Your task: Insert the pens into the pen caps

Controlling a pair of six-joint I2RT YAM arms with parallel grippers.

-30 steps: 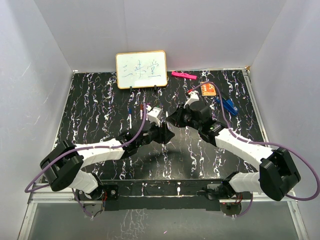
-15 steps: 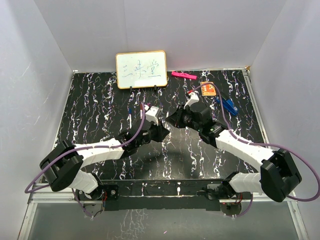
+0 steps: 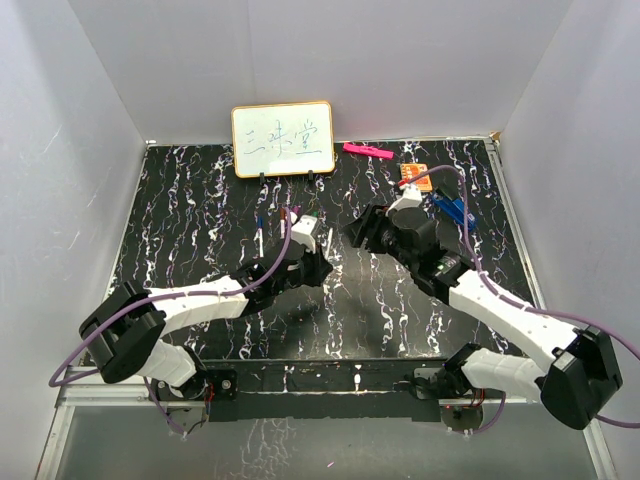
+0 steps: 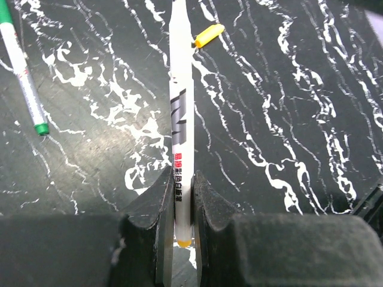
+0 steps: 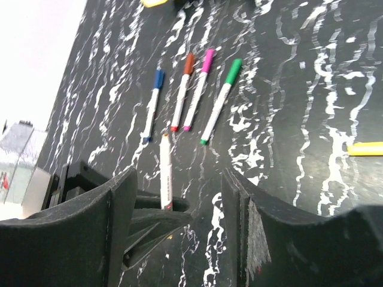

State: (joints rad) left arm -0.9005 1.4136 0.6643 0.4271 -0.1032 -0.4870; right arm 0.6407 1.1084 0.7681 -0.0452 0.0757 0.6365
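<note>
Pulled back toward its own side since a second ago, the right end effector (image 5: 179, 179) has gone from closed to jaws standing wide apart, with nothing between them. The left end effector (image 4: 179, 179) is clamped on the lower barrel of a white pen (image 4: 179, 107) with a yellow end. The left wrist view cuts off the pen's far tip, and in the right wrist view the tip is too small to read. Just right of the barrel, not touching it, a yellow cap (image 4: 208, 36) lies on the desk (image 4: 299, 119).

Farther out lie a blue pen (image 5: 153, 101), a red-brown pen (image 5: 181, 89), a pink pen (image 5: 197, 89) and a green pen (image 5: 220, 98), side by side with caps on. From above, the left wrist hides part of this row. At the back stand a whiteboard (image 3: 283, 139) and a pink highlighter (image 3: 366, 151).
</note>
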